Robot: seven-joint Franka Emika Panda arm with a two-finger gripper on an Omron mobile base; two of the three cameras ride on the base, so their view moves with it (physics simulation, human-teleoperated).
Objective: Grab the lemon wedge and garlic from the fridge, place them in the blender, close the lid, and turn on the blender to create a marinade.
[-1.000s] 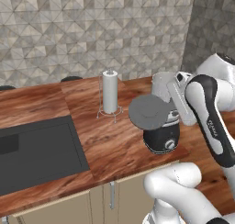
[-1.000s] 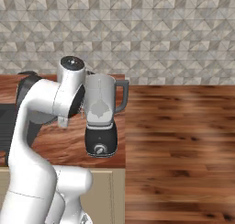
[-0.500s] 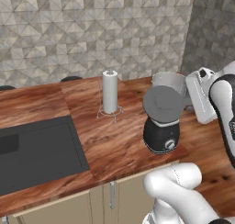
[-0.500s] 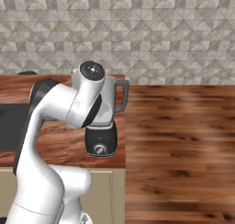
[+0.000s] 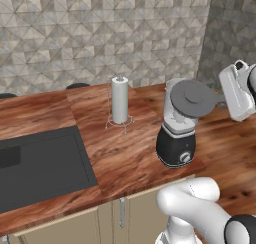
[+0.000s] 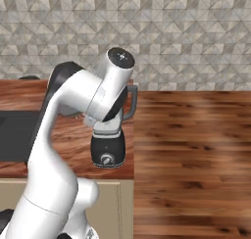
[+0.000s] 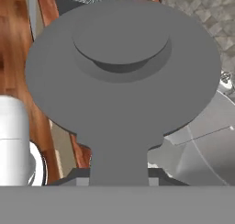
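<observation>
The blender stands on the counter near its front right corner, with a black base (image 5: pixel 174 149) carrying a silver knob and a clear jar (image 5: pixel 172 113) above it. A flat dark-grey lid (image 5: pixel 192 98) hovers tilted at the jar's top right. My gripper (image 5: pixel 219 94) is shut on its short side tab. In the hand view the lid (image 7: pixel 121 67) spreads wide ahead of the gripper (image 7: pixel 119 175), with the jar's rim (image 7: pixel 206 145) below right. My arm covers most of the jar in the right base view, leaving the base (image 6: pixel 108 152) visible. The lemon wedge, garlic and fridge are out of view.
A white paper-towel roll (image 5: pixel 119 99) on a wire stand sits left of the blender. A dark recessed panel (image 5: pixel 40 163) takes up the counter's left part. The wooden counter (image 5: pixel 125 158) ends just right of the blender, with wood floor (image 6: pixel 191 155) beyond.
My arm has swung right and upward with the lid, carrying it from in front of the jar's left side to above the jar's top right.
</observation>
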